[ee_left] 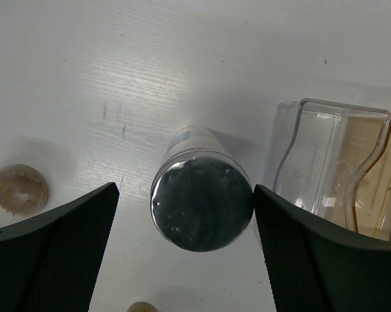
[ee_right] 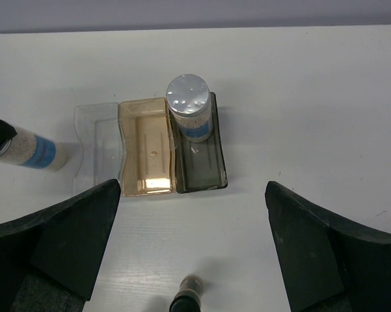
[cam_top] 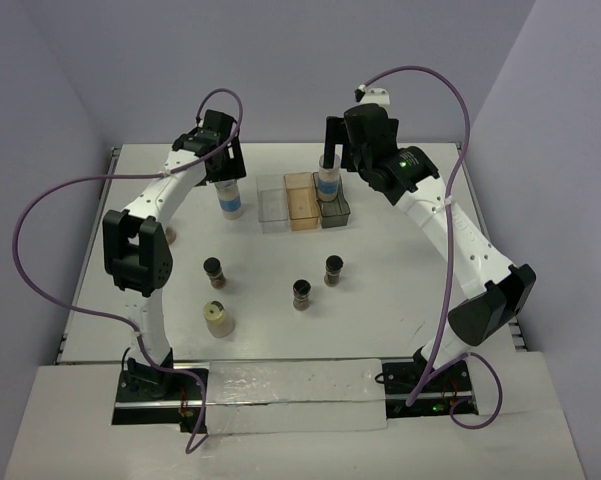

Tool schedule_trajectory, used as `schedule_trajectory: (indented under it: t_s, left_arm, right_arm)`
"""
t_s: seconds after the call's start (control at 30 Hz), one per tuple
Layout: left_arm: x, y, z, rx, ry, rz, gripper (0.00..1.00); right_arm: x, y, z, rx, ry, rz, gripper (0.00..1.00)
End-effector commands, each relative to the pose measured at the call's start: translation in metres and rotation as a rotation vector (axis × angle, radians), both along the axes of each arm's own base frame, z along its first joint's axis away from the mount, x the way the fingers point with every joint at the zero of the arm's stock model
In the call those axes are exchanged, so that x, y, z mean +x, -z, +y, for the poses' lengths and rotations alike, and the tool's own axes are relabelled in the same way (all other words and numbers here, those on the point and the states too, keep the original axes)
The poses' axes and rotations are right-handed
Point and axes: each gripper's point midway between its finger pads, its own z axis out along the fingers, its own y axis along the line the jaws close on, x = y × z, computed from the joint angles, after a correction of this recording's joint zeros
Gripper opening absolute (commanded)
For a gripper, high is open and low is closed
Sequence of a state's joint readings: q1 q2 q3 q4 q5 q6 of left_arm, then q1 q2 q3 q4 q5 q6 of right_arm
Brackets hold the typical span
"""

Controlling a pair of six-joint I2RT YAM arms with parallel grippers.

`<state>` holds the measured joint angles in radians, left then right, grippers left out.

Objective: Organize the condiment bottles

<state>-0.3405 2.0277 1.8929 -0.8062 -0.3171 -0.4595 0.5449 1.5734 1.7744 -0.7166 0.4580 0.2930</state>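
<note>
Blue-labelled bottle (ee_left: pixel 202 205) upright between wide-apart left jaws; right jaws wide apart too, empty.

My left gripper (ee_left: pixel 185 201) is showing black fingers (ee_left: pixel 52 253) with a fine mesh pattern. The near bottle (ee_left: pixel 202 205) is gleaming dark silver-grey at its cap. The far bottle (ee_right: pixel 190 114) is wearing a blue label over pale speckled contents, and its silver cap is dotted with holes. The clear tray (ee_right: pixel 94 146), amber tray (ee_right: pixel 145 146) and smoky grey tray (ee_right: pixel 202 166) are contrasting with the white table (ee_right: pixel 312 97). The dark jars (cam_top: pixel 214 271) (cam_top: pixel 301 294) (cam_top: pixel 333 270) are showing black caps, and the cream-capped bottle (cam_top: pixel 217 318) is looking pale yellow.
</note>
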Motion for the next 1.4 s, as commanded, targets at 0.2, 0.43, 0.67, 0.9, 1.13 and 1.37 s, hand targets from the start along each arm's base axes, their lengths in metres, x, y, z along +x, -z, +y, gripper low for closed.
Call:
schedule_trajectory:
  t_s: [0.2, 0.43, 0.67, 0.9, 1.13, 1.37]
  left_arm:
    - [0.006, 0.012, -0.011, 0.024, 0.015, -0.008, 0.86]
    - [0.007, 0.017, -0.012, 0.031, 0.019, 0.002, 0.73]
    - [0.007, 0.01, -0.011, 0.039, 0.026, -0.01, 0.32]
    - [-0.004, -0.024, -0.019, 0.044, 0.077, -0.047, 0.1]
    - [-0.017, -0.099, -0.067, -0.006, 0.223, -0.172, 0.1]
    - [-0.036, -0.143, -0.15, -0.05, 0.407, -0.26, 0.1]
  right_arm:
    - [0.004, -0.016, -0.003, 0.03, 0.024, -0.052, 1.0]
    - [0.005, -0.015, -0.005, 0.021, 0.029, -0.05, 1.0]
    - [0.002, -0.018, -0.009, 0.02, 0.035, -0.062, 1.0]
    - [0.001, -0.017, -0.012, 0.024, 0.043, -0.064, 1.0]
    - [-0.007, -0.024, -0.025, 0.039, 0.084, -0.094, 1.0]
    - [-0.022, -0.036, -0.07, 0.087, 0.222, -0.164, 1.0]
